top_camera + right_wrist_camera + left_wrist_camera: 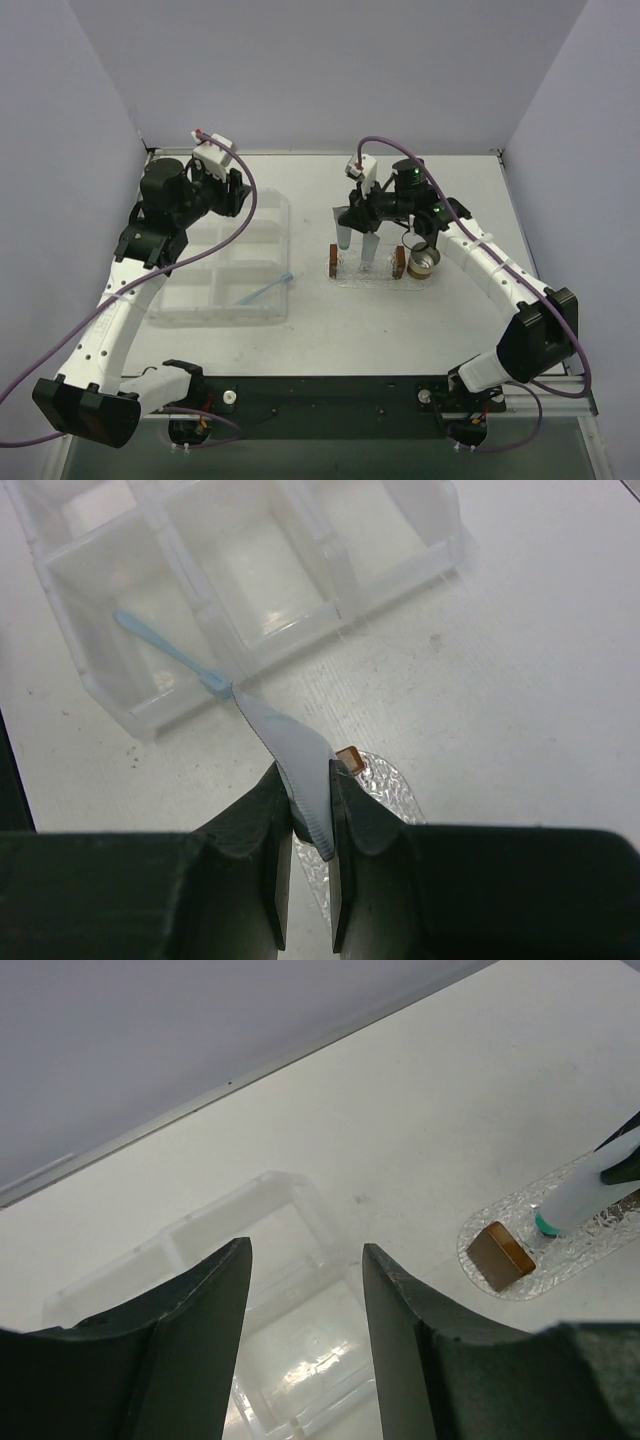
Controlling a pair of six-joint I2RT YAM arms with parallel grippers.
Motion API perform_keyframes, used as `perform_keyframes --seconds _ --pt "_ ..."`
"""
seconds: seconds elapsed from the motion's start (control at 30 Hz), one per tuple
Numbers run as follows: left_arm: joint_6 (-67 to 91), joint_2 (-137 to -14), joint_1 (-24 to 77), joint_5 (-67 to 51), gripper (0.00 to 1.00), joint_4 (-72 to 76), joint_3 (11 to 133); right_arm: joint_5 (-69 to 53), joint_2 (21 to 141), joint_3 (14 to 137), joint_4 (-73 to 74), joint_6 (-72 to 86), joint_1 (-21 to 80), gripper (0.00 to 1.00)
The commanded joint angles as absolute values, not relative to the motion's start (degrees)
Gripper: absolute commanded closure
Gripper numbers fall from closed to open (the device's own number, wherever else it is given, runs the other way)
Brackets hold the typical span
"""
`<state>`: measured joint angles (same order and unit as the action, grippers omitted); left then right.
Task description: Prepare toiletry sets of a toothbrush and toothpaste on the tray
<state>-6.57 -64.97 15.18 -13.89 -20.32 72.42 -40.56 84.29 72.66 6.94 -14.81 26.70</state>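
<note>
My right gripper (362, 222) (305, 772) is shut on the flat crimped end of a pale grey toothpaste (368, 250) (285, 742) tube. The tube hangs cap down over the bumpy clear tray (380, 276) (398, 783). In the left wrist view its teal cap is still above the tray (575, 1260), and the toothpaste (585, 1195) leans up to the right. The light-blue toothbrush (266, 292) (170, 652) lies across the near right compartment of the clear box. My left gripper (240, 195) (305, 1247) hovers open over the box's far side with nothing between its fingers.
The clear compartment box (230, 300) (200, 1235) (110, 695) sits left of the tray. Two brown blocks (332, 262) (400, 263) stand on the tray's ends; one shows as a brown block (500, 1257) in the left wrist view. A small metal cup (425, 263) stands at the tray's right.
</note>
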Motion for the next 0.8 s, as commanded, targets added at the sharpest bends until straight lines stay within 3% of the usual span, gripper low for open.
perform_keyframes --seconds 0.0,0.77 --pt "-5.19 -63.46 14.59 -15.12 0.42 -17.23 71.11 -39.99 80.51 70.06 -2.46 -14.15 26.1 1.0" --pt "-6.24 -63.55 13.8 -16.96 0.43 -16.52 66.97 -34.98 77.52 61.09 -8.08 -11.78 27.16 1.0"
